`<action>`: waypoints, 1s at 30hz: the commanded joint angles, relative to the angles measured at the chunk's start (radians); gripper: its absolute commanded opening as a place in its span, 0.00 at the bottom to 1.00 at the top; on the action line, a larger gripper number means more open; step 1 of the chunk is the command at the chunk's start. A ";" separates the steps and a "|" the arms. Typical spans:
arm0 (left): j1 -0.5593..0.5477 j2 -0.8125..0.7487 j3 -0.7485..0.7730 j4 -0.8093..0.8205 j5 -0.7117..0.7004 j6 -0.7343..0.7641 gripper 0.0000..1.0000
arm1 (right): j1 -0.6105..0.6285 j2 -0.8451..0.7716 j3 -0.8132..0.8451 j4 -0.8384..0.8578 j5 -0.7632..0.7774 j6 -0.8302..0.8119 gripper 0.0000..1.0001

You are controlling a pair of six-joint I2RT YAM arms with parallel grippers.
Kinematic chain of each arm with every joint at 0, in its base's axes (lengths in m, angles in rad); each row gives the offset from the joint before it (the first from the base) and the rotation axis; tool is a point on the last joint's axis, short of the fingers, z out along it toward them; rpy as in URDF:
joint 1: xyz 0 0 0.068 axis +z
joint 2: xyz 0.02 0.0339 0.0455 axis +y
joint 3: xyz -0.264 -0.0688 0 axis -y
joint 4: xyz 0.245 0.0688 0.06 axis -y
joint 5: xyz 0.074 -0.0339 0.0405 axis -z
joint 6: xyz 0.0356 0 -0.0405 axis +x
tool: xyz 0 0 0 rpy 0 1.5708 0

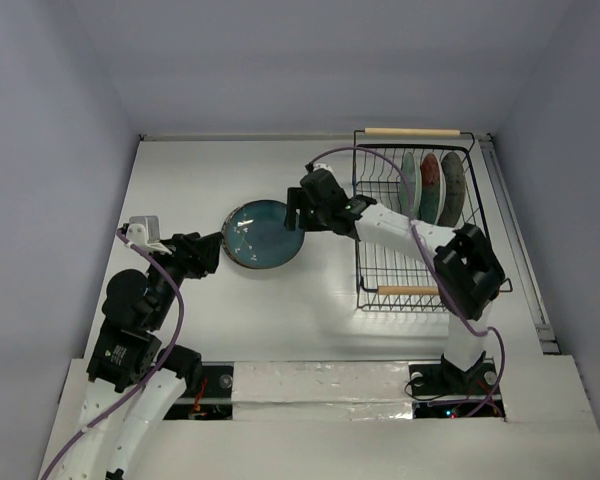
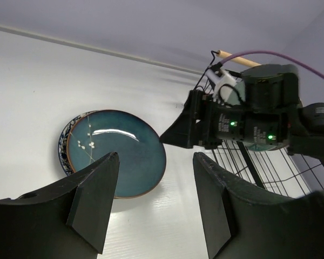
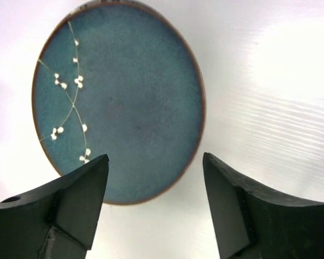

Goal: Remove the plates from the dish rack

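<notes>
A glossy teal round plate (image 1: 263, 233) with a fine white sprig pattern is seen lying flat on the white table (image 1: 280, 320), at 9 o'clock of the rectangular black wire dish rack (image 1: 380, 270). In the left wrist view it is seen to rest on a white plate with a blue floral rim (image 2: 61, 147). Only a thin crescent of that plate is exposed, at the teal plate's 9 o'clock edge.

Three plates are kept standing on edge in the 12 o'clock end of the rack: a pale mint green plate (image 1: 409, 180), a red plate (image 1: 431, 184) and a dark grey plate (image 1: 453, 186), set side by side. The rack's light wooden rod handles (image 1: 412, 131) are found at its 12 and 6 o'clock ends.

The right gripper (image 1: 296, 208) is held at the teal plate's 2 o'clock rim, its fingers (image 3: 78, 197) spread wide apart with nothing between them. Whether the plate is touched cannot be told.

The left gripper (image 1: 212, 250) is placed just beside the stack at 8 o'clock. Its fingers (image 2: 94, 197) are likewise parted and nothing is gripped. The teal plate is seen between the fingertips in both wrist views.
</notes>
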 commanded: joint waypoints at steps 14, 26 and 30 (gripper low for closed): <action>-0.006 -0.013 -0.008 0.045 0.004 -0.003 0.54 | -0.224 -0.482 -0.005 -0.299 0.606 -0.239 0.11; -0.006 0.002 -0.008 0.045 0.004 -0.003 0.54 | -0.387 -0.347 0.036 -0.318 0.531 -0.314 0.53; -0.006 0.004 -0.008 0.045 0.004 -0.001 0.54 | -0.409 -0.239 0.088 -0.350 0.566 -0.326 0.52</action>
